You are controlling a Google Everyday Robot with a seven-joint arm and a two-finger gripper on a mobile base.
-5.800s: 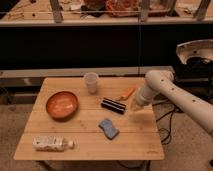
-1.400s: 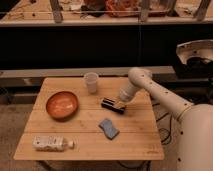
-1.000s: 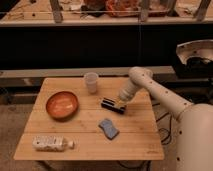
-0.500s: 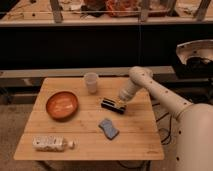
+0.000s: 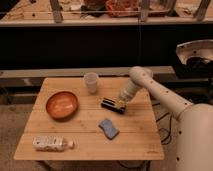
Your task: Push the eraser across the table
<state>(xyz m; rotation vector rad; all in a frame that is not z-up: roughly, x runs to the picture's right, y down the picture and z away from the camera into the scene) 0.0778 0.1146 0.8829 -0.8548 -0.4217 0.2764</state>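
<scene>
A small black rectangular eraser [image 5: 109, 104] with a pale stripe along its side lies flat just right of centre on the light slatted wooden desk [image 5: 135, 142]. Its long axis runs roughly left to right across the frame, the right end dipping slightly lower. The robot's tool [image 5: 122, 101] reaches in from the right and sits at that right end; whether it is open or closed cannot be told. A white cup [image 5: 91, 81] stands above left, and a blue-grey sponge [image 5: 108, 128] lies below.
</scene>
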